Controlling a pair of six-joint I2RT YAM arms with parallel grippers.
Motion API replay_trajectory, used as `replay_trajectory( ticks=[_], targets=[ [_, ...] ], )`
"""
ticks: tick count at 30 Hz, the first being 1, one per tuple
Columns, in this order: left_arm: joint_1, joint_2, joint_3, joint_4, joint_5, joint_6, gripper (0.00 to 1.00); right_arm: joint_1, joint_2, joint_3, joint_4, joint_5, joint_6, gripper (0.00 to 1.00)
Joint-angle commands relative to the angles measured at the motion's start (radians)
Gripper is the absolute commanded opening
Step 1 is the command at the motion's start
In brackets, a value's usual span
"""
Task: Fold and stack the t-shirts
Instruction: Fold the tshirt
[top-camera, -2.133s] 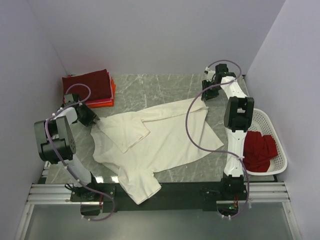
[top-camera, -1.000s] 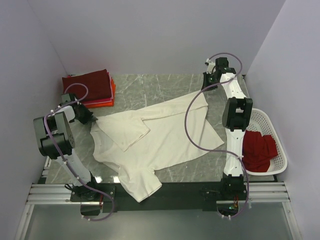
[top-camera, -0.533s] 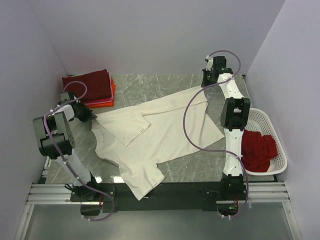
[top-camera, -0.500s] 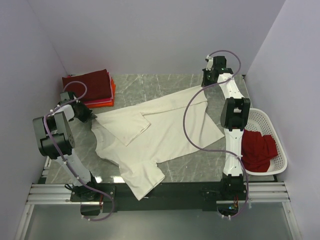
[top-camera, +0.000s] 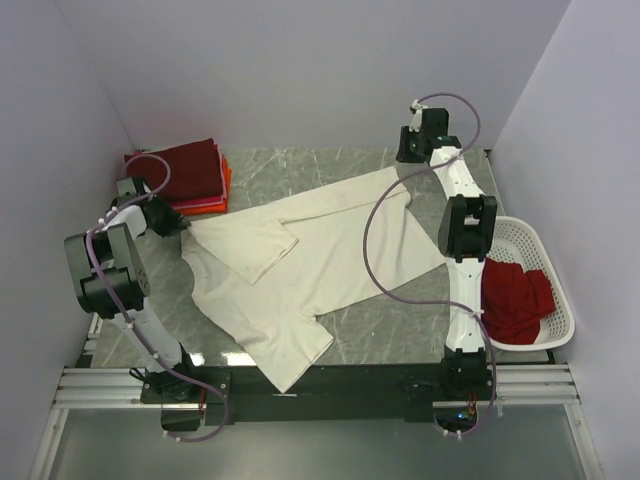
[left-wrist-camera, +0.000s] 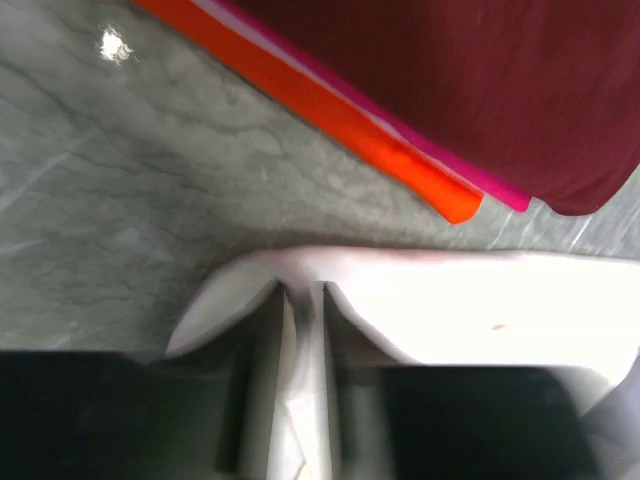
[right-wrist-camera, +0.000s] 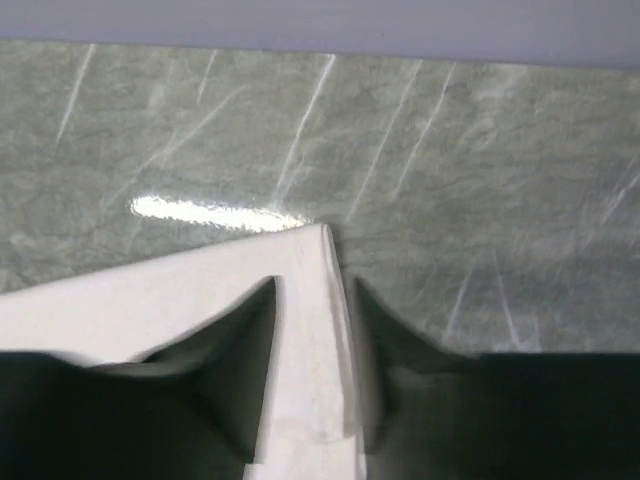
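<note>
Right gripper: open, empty. Left gripper (left-wrist-camera: 305, 300): cream-white t-shirt (top-camera: 300, 270) corner between its fingers, clamped or loose can't tell. Shirt spread flat on table (top-camera: 330, 165), between them, near folded maroon stack (top-camera: 185, 168).

Cream-white t-shirt (top-camera: 300, 270): one, lying spread mid-frame.
Folded stack, upper left: three layers showing, namely maroon t-shirt (top-camera: 185, 165), pink layer (left-wrist-camera: 490, 188), orange layer (left-wrist-camera: 330, 110).
Basket (top-camera: 530, 240): one, sitting right, holding red cloth (top-camera: 515, 300), count unclear.
Arms: two, left arm (top-camera: 105, 275) and right arm (top-camera: 465, 230).
</note>
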Motion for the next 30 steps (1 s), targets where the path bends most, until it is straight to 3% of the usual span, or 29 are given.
replay_trajectory(
  ticks=[1,3,7,11,14,16,19,25,30],
  targets=[
    [0.012,-0.083,0.043,0.004,-0.067,0.007,0.32,0.005,-0.088,0.016,0.046,0.058,-0.019,0.49],
    [0.012,-0.164,0.024,-0.019,-0.107,0.013,0.47,0.000,-0.143,-0.054,0.018,0.062,-0.118,0.53],
    [0.012,-0.328,-0.034,-0.028,-0.173,0.013,0.67,-0.014,-0.356,-0.259,-0.106,-0.056,-0.322,0.57],
    [-0.011,-0.498,-0.126,-0.011,-0.076,0.045,0.67,-0.014,-0.540,-0.511,-0.301,-0.150,-0.691,0.57],
    [-0.117,-0.577,-0.166,-0.013,-0.020,0.123,0.67,-0.015,-0.668,-0.762,-0.333,-0.085,-0.871,0.56],
    [-0.221,-0.599,-0.175,-0.023,-0.023,0.183,0.68,-0.018,-0.706,-0.883,-0.304,-0.022,-0.887,0.56],
    [-0.298,-0.634,-0.218,-0.037,-0.055,0.225,0.67,-0.018,-0.664,-0.908,-0.321,0.086,-0.851,0.54],
    [-0.309,-0.729,-0.325,-0.014,-0.086,0.266,0.67,-0.043,-0.558,-0.890,-0.318,0.169,-0.751,0.53],
    [-0.318,-0.741,-0.321,-0.017,-0.084,0.263,0.68,-0.028,-0.479,-0.820,-0.359,0.183,-0.710,0.53]
  ],
)
